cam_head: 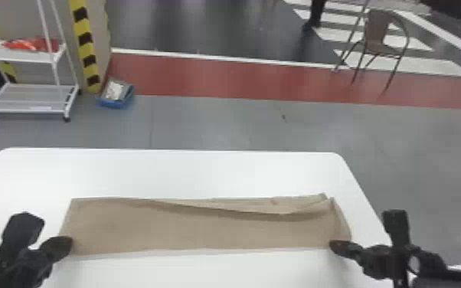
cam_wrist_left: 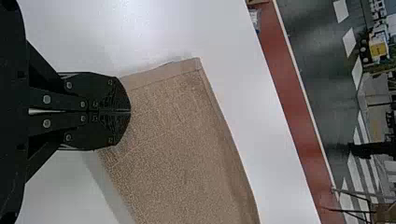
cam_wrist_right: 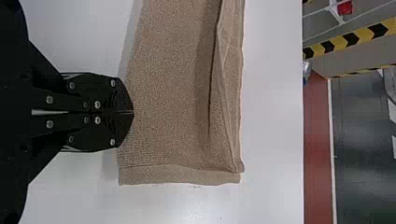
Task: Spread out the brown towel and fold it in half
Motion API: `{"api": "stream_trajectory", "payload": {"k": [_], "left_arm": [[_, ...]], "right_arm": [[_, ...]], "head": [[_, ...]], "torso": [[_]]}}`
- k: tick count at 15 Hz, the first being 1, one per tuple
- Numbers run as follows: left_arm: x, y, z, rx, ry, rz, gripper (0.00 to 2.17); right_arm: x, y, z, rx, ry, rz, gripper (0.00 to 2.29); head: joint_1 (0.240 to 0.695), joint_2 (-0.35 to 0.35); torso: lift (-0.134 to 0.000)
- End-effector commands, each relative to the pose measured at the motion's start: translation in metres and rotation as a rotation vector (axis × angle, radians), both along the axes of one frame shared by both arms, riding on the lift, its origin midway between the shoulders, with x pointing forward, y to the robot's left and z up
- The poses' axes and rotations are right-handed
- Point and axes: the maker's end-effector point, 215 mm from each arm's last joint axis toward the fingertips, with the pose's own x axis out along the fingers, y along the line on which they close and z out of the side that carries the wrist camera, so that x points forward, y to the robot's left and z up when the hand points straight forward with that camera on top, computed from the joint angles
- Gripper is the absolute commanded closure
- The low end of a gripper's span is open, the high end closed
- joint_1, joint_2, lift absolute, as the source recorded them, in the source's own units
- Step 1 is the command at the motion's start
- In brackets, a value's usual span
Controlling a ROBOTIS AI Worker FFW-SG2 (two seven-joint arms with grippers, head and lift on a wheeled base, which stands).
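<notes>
Because the brown towel (cam_head: 203,231) is likely draping softly, left gripper (cam_wrist_left: 130,111) and right gripper (cam_wrist_right: 133,112) are clamping it—by near-edge ends.

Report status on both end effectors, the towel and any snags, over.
Left end effector and right end effector shut at towel's near edge, grip unconfirmed. Towel doubled over on white table. Snag: far edges uneven, loose ridge toward the right. Over.
</notes>
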Motion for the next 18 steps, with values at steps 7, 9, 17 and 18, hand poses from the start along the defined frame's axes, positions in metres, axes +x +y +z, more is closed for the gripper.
{"api": "stream_trajectory", "payload": {"k": [7,9,17,18], "left_arm": [[-0.019,0.014,-0.001,0.0,0.033,0.021,1.66],[-0.023,0.018,-0.004,0.008,0.04,0.021,1.66],[-0.029,0.023,0.016,-0.012,0.028,0.032,1.66],[-0.03,0.017,0.023,-0.026,0.021,0.027,1.66]], "right_arm": [[-0.017,0.006,0.0,0.026,0.008,-0.014,1.48],[-0.018,0.007,0.0,0.033,0.011,-0.013,1.48],[-0.017,0.006,0.021,0.071,0.007,-0.042,1.48],[-0.013,0.008,0.029,0.079,-0.01,-0.046,1.48]], "head": [[0.695,-0.192],[0.695,-0.19],[0.695,-0.174],[0.695,-0.178]], "torso": [[0.0],[0.0],[0.0],[0.0]]}}
